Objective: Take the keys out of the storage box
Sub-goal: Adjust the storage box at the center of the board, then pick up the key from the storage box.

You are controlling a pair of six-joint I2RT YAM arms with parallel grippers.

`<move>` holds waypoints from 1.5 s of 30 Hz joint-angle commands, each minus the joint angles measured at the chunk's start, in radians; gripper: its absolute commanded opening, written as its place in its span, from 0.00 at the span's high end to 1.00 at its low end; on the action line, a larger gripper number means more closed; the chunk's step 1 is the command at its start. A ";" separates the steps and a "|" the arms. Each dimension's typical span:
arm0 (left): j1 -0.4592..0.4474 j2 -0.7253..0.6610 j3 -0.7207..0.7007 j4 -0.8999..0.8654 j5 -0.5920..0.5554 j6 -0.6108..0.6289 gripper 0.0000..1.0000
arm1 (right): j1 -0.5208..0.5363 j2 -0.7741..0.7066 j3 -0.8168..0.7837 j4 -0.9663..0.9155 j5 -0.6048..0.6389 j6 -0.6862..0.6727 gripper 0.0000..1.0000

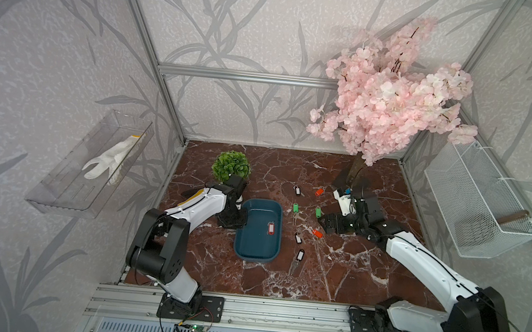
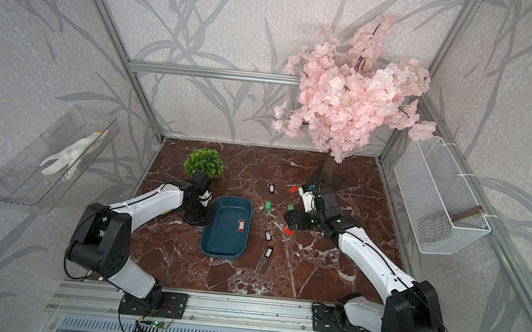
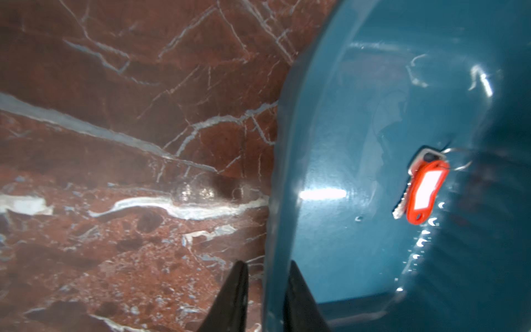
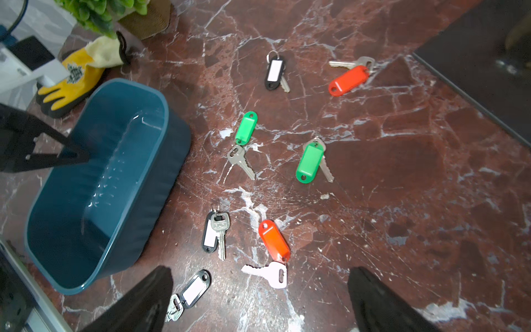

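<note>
Both top views: shows storage box (image 1: 254, 239) (image 2: 221, 239) flat on bench (image 1: 330, 279), 1 red-tag key (image 1: 271, 229) (image 2: 241, 226) inside, 7 other keys (image 1: 295, 207) loose on bench beside it. Puts left hand (image 1: 242, 220) at box rim, right hand (image 1: 323, 224) above loose keys.

Left wrist: finds left hand (image 3: 267, 266) narrowly parted astride box wall, not pinching; red-tag key (image 3: 425, 192) on box floor.

Right wrist: finds right hand (image 4: 260, 271) spread wide, holding nothing, above keys; yellow glove (image 4: 71, 83) just beside box end.

storage box (image 3: 330, 244) cut off, glove (image 4: 71, 83) half hidden
</note>
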 commanded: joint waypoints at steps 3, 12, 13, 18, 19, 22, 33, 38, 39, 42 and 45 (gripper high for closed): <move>-0.003 -0.023 -0.020 0.019 -0.045 -0.006 0.64 | 0.123 0.083 0.116 -0.061 0.050 -0.097 0.00; 0.009 -0.144 -0.089 0.070 -0.031 -0.069 0.48 | 0.316 0.386 0.436 -0.277 0.075 -0.324 0.15; 0.014 -0.174 -0.116 0.092 -0.023 -0.093 0.46 | 0.322 0.421 0.477 -0.303 0.074 -0.359 0.17; 0.044 -0.337 -0.250 0.221 0.038 -0.229 0.40 | 0.338 0.573 0.647 -0.387 0.067 -0.544 0.21; 0.048 -0.368 -0.274 0.241 0.044 -0.267 0.39 | 0.341 0.600 0.682 -0.402 0.072 -0.584 0.21; 0.052 -0.439 -0.344 0.308 0.096 -0.321 0.37 | 0.349 0.684 0.789 -0.465 0.086 -0.678 0.22; 0.057 -0.477 -0.452 0.341 0.163 -0.425 0.35 | 0.378 0.964 1.186 -0.764 0.144 -0.871 0.33; 0.057 -0.476 -0.478 0.360 0.163 -0.440 0.35 | 0.404 1.032 1.273 -0.818 0.172 -0.894 0.37; 0.057 -0.473 -0.479 0.357 0.160 -0.440 0.35 | 0.409 1.044 1.288 -0.828 0.177 -0.896 0.38; 0.056 -0.469 -0.481 0.348 0.146 -0.437 0.35 | 0.422 1.076 1.327 -0.850 0.200 -0.903 0.40; 0.057 -0.468 -0.487 0.349 0.137 -0.438 0.35 | 0.432 1.113 1.368 -0.882 0.228 -0.909 0.44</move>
